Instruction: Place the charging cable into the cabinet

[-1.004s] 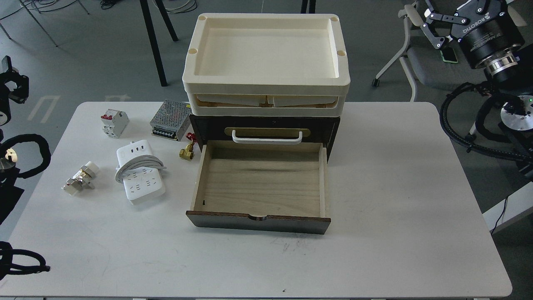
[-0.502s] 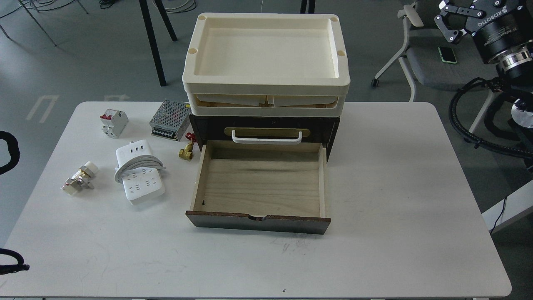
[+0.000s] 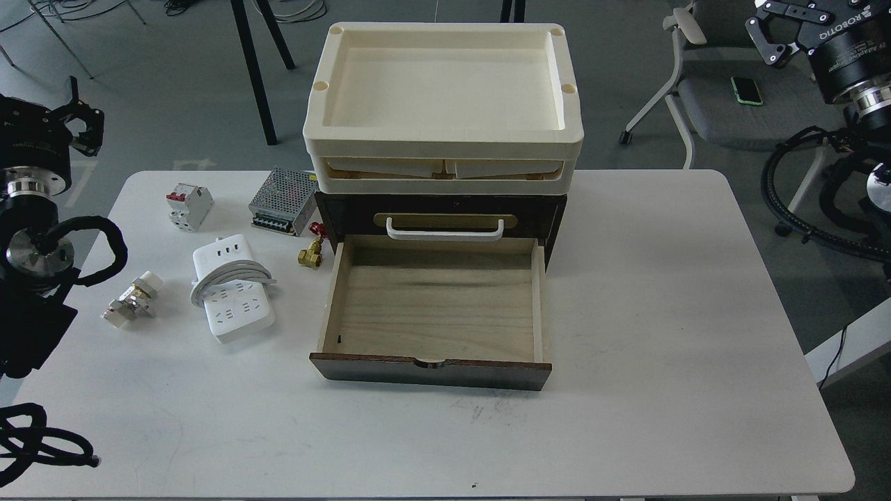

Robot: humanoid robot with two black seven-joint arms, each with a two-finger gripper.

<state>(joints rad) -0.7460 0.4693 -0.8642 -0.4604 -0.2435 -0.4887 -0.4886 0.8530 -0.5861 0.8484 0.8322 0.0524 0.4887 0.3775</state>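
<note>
The charging cable (image 3: 233, 289), a white power strip with its pale cord coiled round the middle, lies flat on the white table (image 3: 661, 313), left of the cabinet. The dark brown cabinet (image 3: 539, 212) stands at the table's back middle. Its light-wood drawer (image 3: 435, 309) is pulled out toward me and is empty. A white handle (image 3: 445, 229) sits above the drawer. My left gripper (image 3: 83, 122) is off the table's far left edge, well away from the cable; it is dark and its fingers are open. My right gripper (image 3: 776, 31) is high at the top right, cut by the frame edge.
Cream trays (image 3: 445, 149) are stacked on the cabinet. A white-and-red circuit breaker (image 3: 188, 207), a perforated metal box (image 3: 282, 200), a brass valve (image 3: 311, 254) and a small fitting (image 3: 132, 300) lie around the cable. A chair (image 3: 717, 111) stands behind right.
My left arm has come back into view at the left edge, its gripper now up beside the table's back corner. My right gripper has moved up and right, farther from the table.
</note>
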